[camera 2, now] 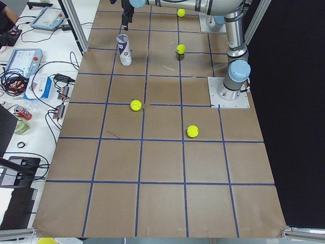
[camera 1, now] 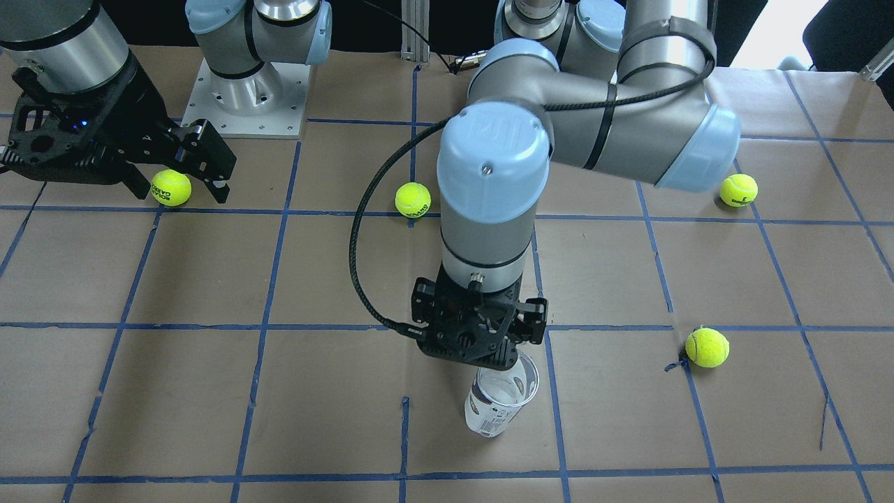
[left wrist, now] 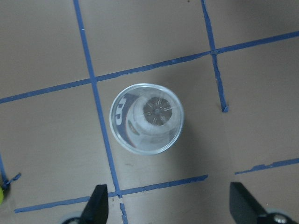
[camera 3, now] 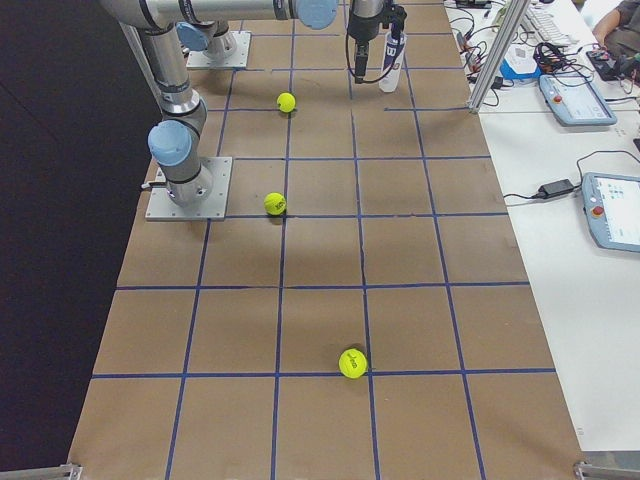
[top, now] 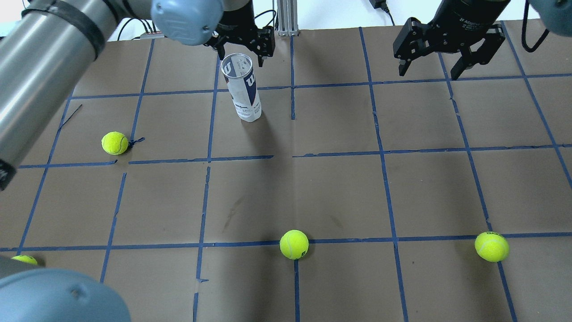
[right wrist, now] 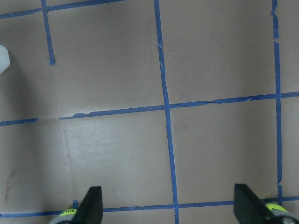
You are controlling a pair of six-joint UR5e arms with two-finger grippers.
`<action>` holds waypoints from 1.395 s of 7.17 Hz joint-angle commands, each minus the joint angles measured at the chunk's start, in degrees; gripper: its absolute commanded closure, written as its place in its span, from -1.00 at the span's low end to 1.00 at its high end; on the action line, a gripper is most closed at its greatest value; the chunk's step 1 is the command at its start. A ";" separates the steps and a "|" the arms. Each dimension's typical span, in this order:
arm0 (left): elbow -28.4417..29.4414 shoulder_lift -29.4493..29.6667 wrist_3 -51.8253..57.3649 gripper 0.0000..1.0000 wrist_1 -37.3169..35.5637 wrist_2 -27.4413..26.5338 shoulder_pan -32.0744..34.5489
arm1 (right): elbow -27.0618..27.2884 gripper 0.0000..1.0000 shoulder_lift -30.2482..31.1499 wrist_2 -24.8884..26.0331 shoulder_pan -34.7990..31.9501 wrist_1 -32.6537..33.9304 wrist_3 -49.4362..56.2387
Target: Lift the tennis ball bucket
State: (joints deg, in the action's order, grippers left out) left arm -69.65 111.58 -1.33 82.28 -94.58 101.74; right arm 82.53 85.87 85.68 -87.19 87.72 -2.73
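Note:
The tennis ball bucket [top: 245, 91], a clear tube with a white label and dark blue marks, stands upright and open-topped on the brown paper at the far side of the table. It also shows in the front view [camera 1: 497, 405] and from straight above in the left wrist view [left wrist: 146, 118]. My left gripper [camera 1: 489, 349] hovers directly over its open top with the jaws open wide, not touching it; its fingertips [left wrist: 98, 201] show at the bottom of the wrist view. My right gripper [top: 429, 71] is open and empty, held above the table at the far right.
Several loose yellow-green tennis balls lie about: one [top: 115, 143] at the left, one [top: 294, 244] near the middle front, one [top: 491, 246] at the front right. The table is covered in brown paper with a blue tape grid [top: 292, 154]. The right arm's base plate [camera 1: 244, 98] sits behind.

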 commanded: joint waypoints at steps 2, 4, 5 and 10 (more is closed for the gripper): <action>-10.83 -13.55 -0.09 -0.83 6.10 0.45 -7.65 | 0.00 -1.00 0.00 0.10 0.00 0.00 0.09; -14.18 -16.91 3.60 -0.83 8.24 0.54 -10.50 | -0.17 -1.00 0.09 0.36 0.00 -0.09 1.05; -15.94 -17.97 3.44 -0.83 7.99 0.80 -10.59 | -0.35 -1.00 0.09 0.45 0.00 -0.09 4.80; -18.68 -19.38 3.44 -0.83 5.61 0.80 -12.44 | -0.26 -1.00 0.09 0.19 0.00 -0.27 4.31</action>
State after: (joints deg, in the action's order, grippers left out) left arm -88.42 92.26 2.03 88.03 -93.85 89.61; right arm 82.23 85.96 85.90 -87.19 87.46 1.58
